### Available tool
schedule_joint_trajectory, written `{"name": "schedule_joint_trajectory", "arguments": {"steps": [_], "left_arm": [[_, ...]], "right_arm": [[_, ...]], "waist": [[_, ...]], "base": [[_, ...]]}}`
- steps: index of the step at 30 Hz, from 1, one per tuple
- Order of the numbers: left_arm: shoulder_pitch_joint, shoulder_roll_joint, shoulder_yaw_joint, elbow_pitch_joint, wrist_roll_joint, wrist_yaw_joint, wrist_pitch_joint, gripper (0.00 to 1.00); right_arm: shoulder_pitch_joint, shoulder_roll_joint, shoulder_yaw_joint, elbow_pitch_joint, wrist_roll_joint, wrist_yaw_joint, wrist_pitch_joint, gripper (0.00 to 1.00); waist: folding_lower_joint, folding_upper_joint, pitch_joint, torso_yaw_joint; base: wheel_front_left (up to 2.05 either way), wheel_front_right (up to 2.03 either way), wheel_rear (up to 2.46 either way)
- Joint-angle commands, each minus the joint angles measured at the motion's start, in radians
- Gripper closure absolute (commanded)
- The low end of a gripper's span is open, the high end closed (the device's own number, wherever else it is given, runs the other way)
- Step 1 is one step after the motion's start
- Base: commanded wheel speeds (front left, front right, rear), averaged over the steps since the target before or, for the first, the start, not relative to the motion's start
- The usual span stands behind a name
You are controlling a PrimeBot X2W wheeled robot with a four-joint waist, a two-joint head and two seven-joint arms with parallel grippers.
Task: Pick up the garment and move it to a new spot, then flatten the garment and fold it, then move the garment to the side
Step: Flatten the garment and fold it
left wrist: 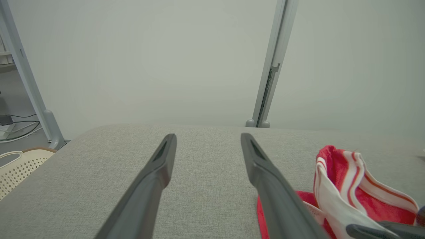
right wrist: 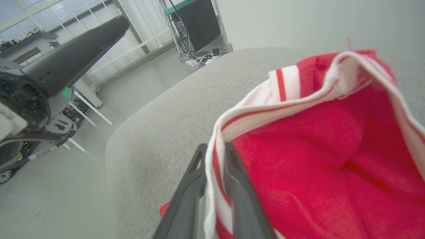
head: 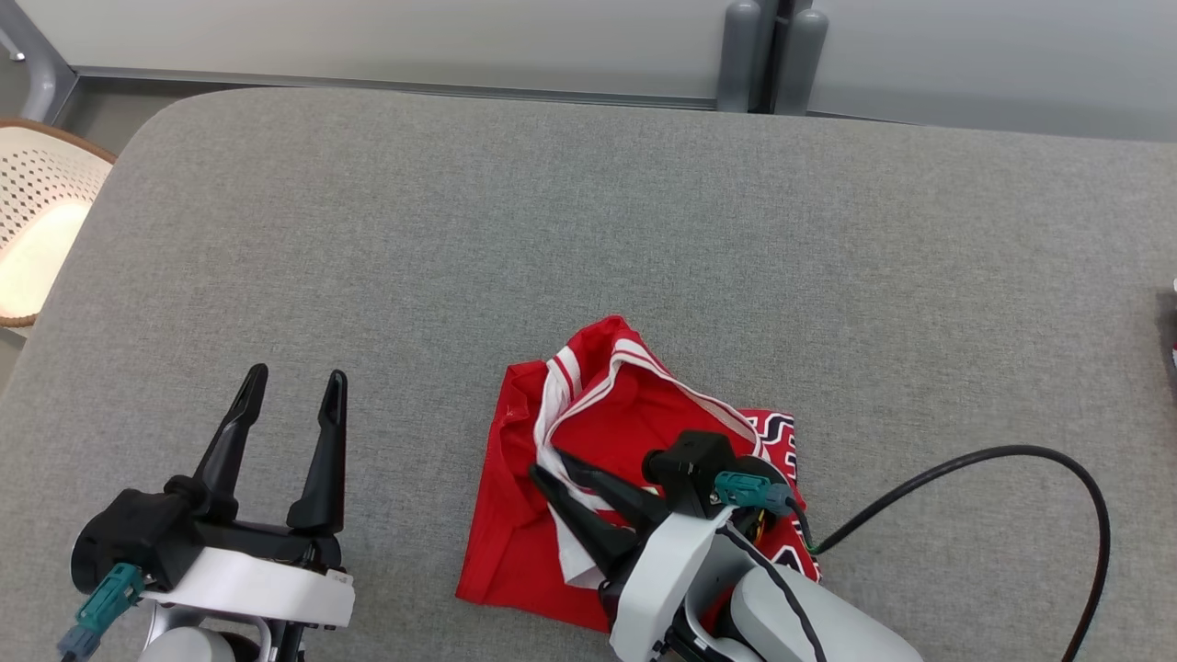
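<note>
The garment (head: 515,524), a red sports top with white-and-red striped trim (right wrist: 282,106) and a patterned patch (head: 777,432) at one edge, lies bunched on the grey padded table (head: 588,230). It sits on the side nearest us and a little to the right of centre, with part of its rim raised into a loose, open hood. Our right gripper (head: 549,466) is pinched onto that striped trim: in the right wrist view its two dark fingers (right wrist: 186,192) close on either side of the white band, the red cloth billowing beyond them. Our left gripper (head: 296,377) hangs well apart to the left over bare table, jaws spread wide and holding nothing. We judge the cloth to be light and entirely limp. It will sag, trail and fold on itself wherever it is unsupported, so a single pinch will carry it but will not keep it flat. The trim looks thicker and firmer than the body fabric, which makes it the better place to hold, since thin knit could slide out from narrow fingers. For flattening we would want a second hold with the left gripper on the same edge, some way along from the right one, so the two can draw the cloth taut between them. The risk we see is catching two layers at once, which would leave a hidden crease.
</note>
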Motion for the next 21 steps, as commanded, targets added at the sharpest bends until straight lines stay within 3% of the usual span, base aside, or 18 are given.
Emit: {"name": "schedule_joint_trajectory", "arguments": {"steps": [1,9,14,21], "left_arm": [[-0.014,0.000,0.005,0.001,-0.005,-0.005,-0.003,0.00],[-0.012,-0.011,0.017,0.008,0.007,-0.007,-0.008,0.00],[0.016,-0.011,0.031,0.002,0.017,0.006,-0.009,0.00],[0.047,0.007,0.046,-0.007,0.032,0.025,-0.009,0.00]], "right_arm": [[-0.015,-0.002,0.005,0.000,0.000,0.000,-0.010,0.00],[-0.049,-0.002,0.019,-0.069,-0.061,0.000,-0.082,0.00],[0.035,-0.003,-0.135,-0.176,-0.147,0.000,-0.133,0.00],[0.231,-0.002,-0.470,-0.327,-0.297,0.000,-0.124,0.00]], "waist": [[0.0000,0.0000,0.001,0.000],[0.0000,0.0000,-0.019,-0.005],[0.0000,0.0000,-0.045,-0.039],[0.0000,0.0000,-0.074,-0.090]], "base": [[0.00,0.00,0.00],[0.00,0.00,0.00],[0.00,0.00,0.00],[0.00,0.00,0.00]]}}
